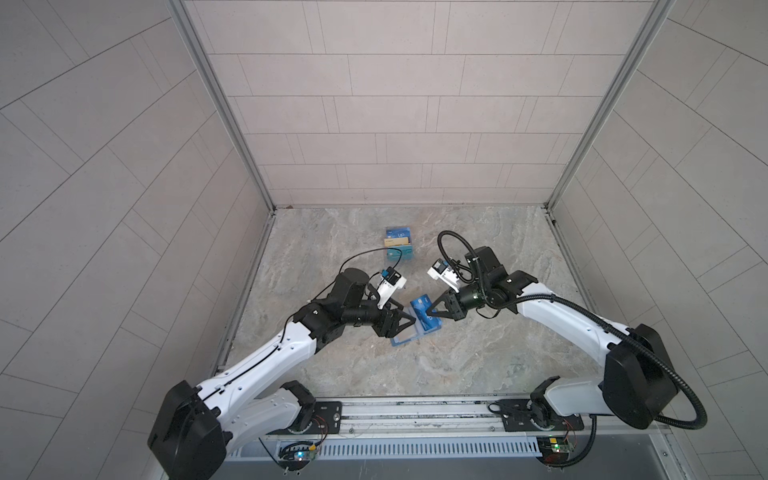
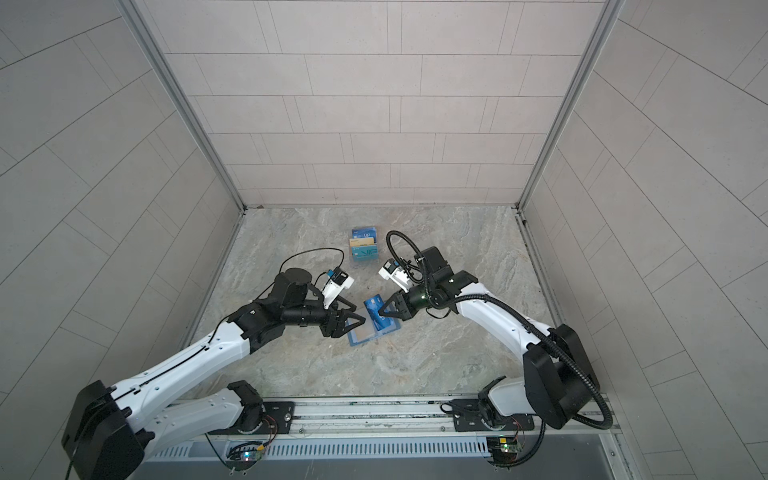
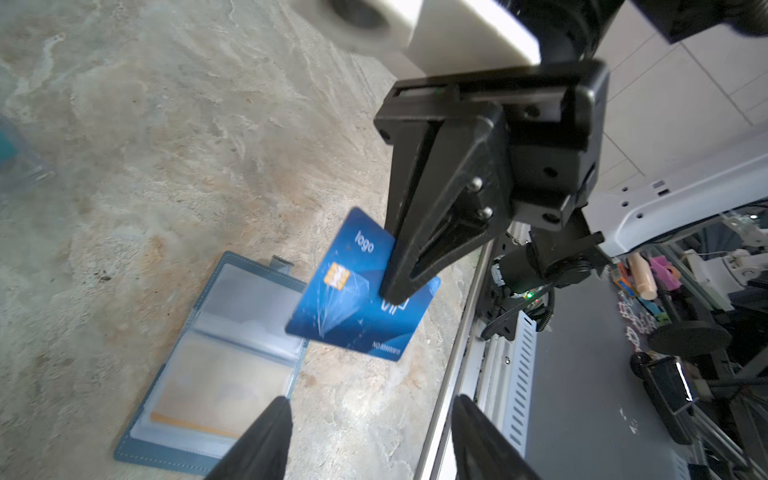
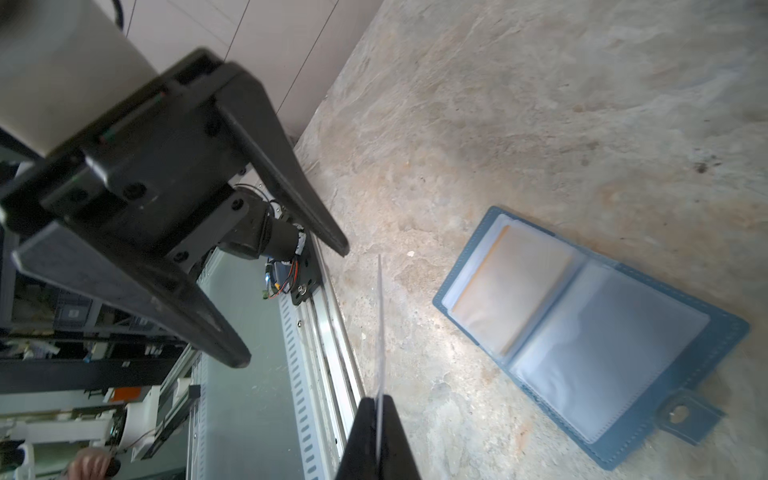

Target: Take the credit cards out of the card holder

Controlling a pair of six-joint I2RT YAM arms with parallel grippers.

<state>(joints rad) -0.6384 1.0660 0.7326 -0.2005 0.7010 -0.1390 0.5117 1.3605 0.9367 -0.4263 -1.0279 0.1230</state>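
We saw our right hand (image 3: 392,297) pinching the blue plastic credit card (image 3: 353,307) by one edge, clear of the marbled bench (image 3: 166,124). Our left hand (image 4: 289,305) stood spread, touching nothing. The teal leather-like card holder (image 4: 582,324) lay open on the bench below, one gold-yellow card (image 4: 511,286) inside its clear sleeve.

Even diffuse light, soft shadows — wrist views blurred, edges distorted.

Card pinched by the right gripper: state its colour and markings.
Deep blue card with a gold chip and white lettering; clearest in the left wrist view.
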